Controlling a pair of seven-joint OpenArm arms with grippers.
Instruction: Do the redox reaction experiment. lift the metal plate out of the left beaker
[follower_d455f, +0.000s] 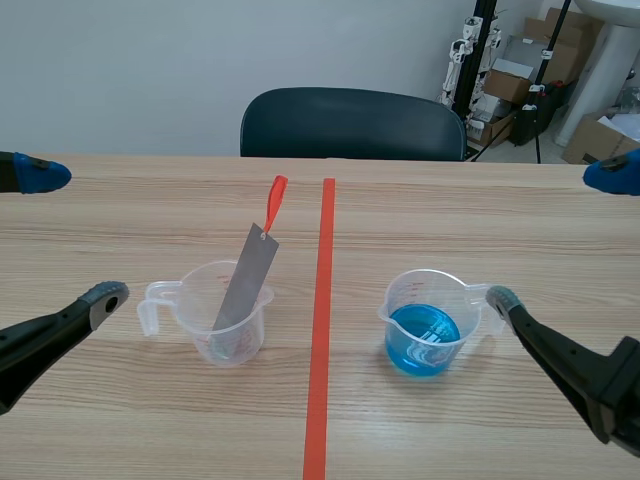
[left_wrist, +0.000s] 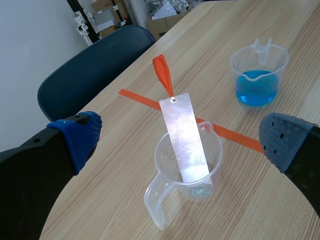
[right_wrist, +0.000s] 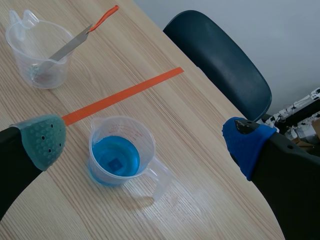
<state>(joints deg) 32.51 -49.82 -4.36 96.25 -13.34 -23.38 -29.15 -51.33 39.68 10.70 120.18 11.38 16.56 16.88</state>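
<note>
The metal plate (follower_d455f: 242, 285), a grey strip with an orange-red tab (follower_d455f: 274, 200) at its top, leans in the clear left beaker (follower_d455f: 195, 318), its lower end on the beaker's bottom. The right beaker (follower_d455f: 392, 300) holds blue liquid. My left gripper (follower_d455f: 72, 236) is open to the left of the left beaker, clear of it. In the left wrist view the plate (left_wrist: 185, 145) and its beaker (left_wrist: 162, 167) lie ahead of the spread fingers. My right gripper (follower_d455f: 556, 235) is open to the right of the blue beaker (right_wrist: 145, 137), holding nothing.
An orange-red tape line (follower_d455f: 320, 330) runs down the table's middle between the beakers. A dark chair (follower_d455f: 350, 125) stands behind the far edge. Boxes and stands (follower_d455f: 520, 80) fill the back right corner.
</note>
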